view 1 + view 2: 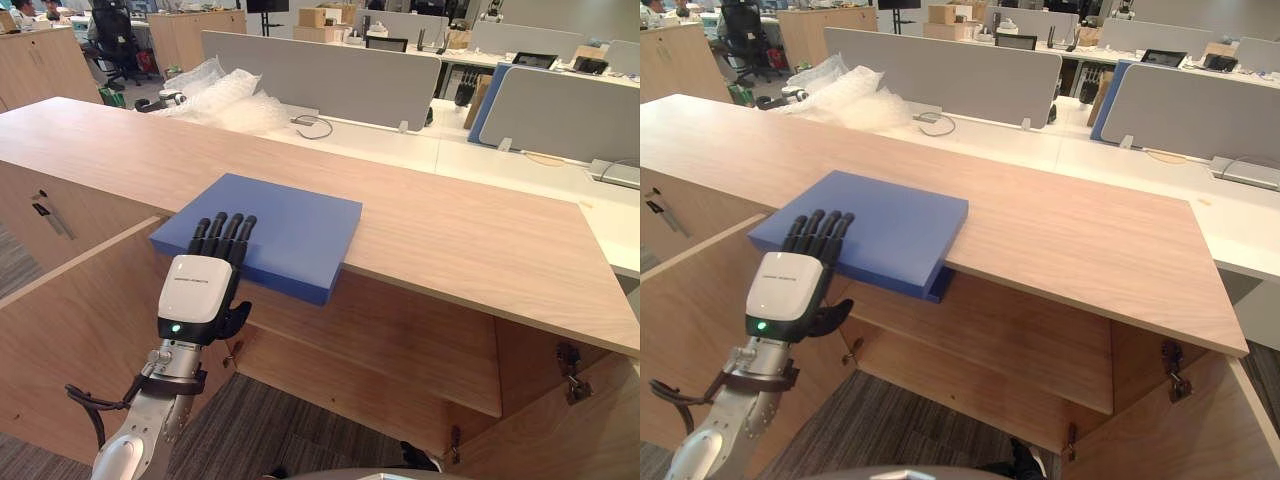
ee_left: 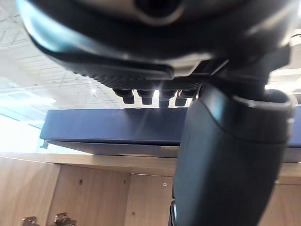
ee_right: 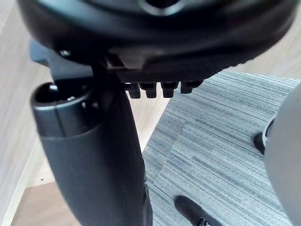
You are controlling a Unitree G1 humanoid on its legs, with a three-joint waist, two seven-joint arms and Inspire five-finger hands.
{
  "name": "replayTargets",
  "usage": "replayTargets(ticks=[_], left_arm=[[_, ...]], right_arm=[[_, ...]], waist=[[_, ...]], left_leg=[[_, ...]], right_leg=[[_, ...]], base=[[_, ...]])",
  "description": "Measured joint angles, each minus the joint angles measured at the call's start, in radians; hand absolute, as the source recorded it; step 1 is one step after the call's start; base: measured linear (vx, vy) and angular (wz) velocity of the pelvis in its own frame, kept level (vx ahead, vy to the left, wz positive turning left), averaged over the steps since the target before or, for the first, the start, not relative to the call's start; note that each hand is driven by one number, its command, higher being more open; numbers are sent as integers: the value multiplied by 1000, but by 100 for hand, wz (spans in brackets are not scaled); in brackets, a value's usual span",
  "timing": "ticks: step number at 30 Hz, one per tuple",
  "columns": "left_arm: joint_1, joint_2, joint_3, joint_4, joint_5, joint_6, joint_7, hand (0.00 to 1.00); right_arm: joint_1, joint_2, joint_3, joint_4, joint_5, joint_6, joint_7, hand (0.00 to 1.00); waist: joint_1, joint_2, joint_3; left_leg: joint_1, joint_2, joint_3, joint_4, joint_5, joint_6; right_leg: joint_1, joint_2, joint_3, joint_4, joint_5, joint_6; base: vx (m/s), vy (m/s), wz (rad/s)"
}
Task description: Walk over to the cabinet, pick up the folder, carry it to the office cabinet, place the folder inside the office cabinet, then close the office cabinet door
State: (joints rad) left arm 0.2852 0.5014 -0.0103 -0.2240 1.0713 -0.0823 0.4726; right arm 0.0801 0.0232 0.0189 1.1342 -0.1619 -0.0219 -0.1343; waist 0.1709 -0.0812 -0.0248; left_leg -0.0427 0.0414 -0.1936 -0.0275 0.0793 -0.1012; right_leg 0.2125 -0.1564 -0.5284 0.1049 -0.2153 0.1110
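One flat blue folder (image 1: 280,235) lies, in the left eye view, on the light wooden cabinet top (image 1: 450,240), with its near edge jutting out past the top's front edge. The left hand (image 1: 197,290), dark with a white back, reaches up from below. Its fingers (image 1: 225,235) lie straight on the folder's upper face by the near left corner. The thumb (image 1: 238,318) hangs apart beneath the overhang, so the hand is open, not clasping. A wooden cabinet door (image 1: 70,330) stands open at the left and another (image 1: 560,430) at the lower right. A wooden shelf (image 1: 400,345) shows inside between them. Behind the cabinet stands a white desk (image 1: 480,160) with grey partition panels (image 1: 320,75). Crumpled clear bubble wrap (image 1: 225,100) lies on it at the far left.

The right eye view gives the same scene: the folder flat and overhanging, the fingers on top. A metal hinge (image 1: 1173,368) shows on the right-hand door.

In the left wrist view the folder (image 2: 113,125) is seen edge-on from underneath, above the cabinet's wooden inside. The fingertips (image 2: 146,96) peek over its upper face. The thumb (image 2: 230,155) stands in front, lower than the folder.

In the right wrist view the right hand (image 3: 164,42) hangs over grey striped carpet (image 3: 225,141) beside a wooden panel (image 3: 14,94). Its fingers are loose, its thumb (image 3: 94,155) is apart, and it holds nothing.
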Motion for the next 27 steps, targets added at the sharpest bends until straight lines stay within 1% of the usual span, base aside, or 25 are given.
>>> replayTargets(ticks=[6, 10, 12, 14, 15, 17, 21, 23, 27], left_arm=[[-78, -29, 39, 41, -3, 42, 1, 100], [-108, -34, 57, 53, -3, 50, 2, 100], [-123, -39, 64, 67, -8, 65, 3, 100], [-140, -39, 64, 105, -8, 69, 8, 100], [-146, -39, 64, 118, -8, 70, 8, 0], [-157, -39, 68, 165, -9, 72, 8, 0], [-158, -39, 68, 206, -10, 72, 10, 0], [-184, -38, 76, 214, -11, 71, 40, 0], [-222, -39, 79, 219, -15, 69, 63, 0]], right_arm=[[0, -4, 0, -1, -16, 0, 4, 100], [2, -10, -3, -1, -19, 0, 5, 100], [2, -13, -5, -1, -34, 0, 6, 100], [3, -17, -8, -1, -34, 1, 8, 100], [3, -17, -9, -1, -34, 1, 9, 100], [3, -17, -40, -3, -34, 0, 16, 100], [3, -22, -47, -4, -34, 1, 17, 100], [3, -21, -47, -5, -34, 1, 18, 100], [-1, -24, -48, -6, -34, 1, 21, 100]], waist=[[-8, -1, -2], [-13, -2, -6], [-19, -1, -6], [-19, 3, -5], [-20, 4, -6], [-27, 10, -4], [-33, 14, -1], [-33, 14, -1], [-39, 21, 2]], left_leg=[[7, 5, 19, -7, 0, 0], [8, 9, 32, -10, 0, 0], [14, 12, 44, -13, 0, 0], [26, 15, 50, -21, 0, 0], [26, 16, 52, -22, 0, 0], [28, 18, 61, -26, 2, 2], [36, 17, 73, -42, 6, 8], [40, 16, 76, -46, 8, 9], [55, 16, 82, -58, 12, 9]], right_leg=[[-7, 0, 21, 0, 1, 0], [-17, 0, 38, 1, 1, 0], [-19, 0, 48, 1, 3, -3], [-14, 4, 59, -6, 8, -4], [-14, 4, 61, -8, 10, -5], [-14, 6, 67, -19, 19, -6], [-15, 5, 77, -30, 29, -2], [-14, 4, 81, -34, 31, -2], [-7, 3, 89, -38, 33, -1]], base=[[-17, 4, -9], [-10, 7, -11], [-15, 2, -15], [-14, -4, -14], [-28, -2, -13], [-28, 4, -10], [-22, 18, -9], [-14, 13, -4], [-18, 5, -6]])
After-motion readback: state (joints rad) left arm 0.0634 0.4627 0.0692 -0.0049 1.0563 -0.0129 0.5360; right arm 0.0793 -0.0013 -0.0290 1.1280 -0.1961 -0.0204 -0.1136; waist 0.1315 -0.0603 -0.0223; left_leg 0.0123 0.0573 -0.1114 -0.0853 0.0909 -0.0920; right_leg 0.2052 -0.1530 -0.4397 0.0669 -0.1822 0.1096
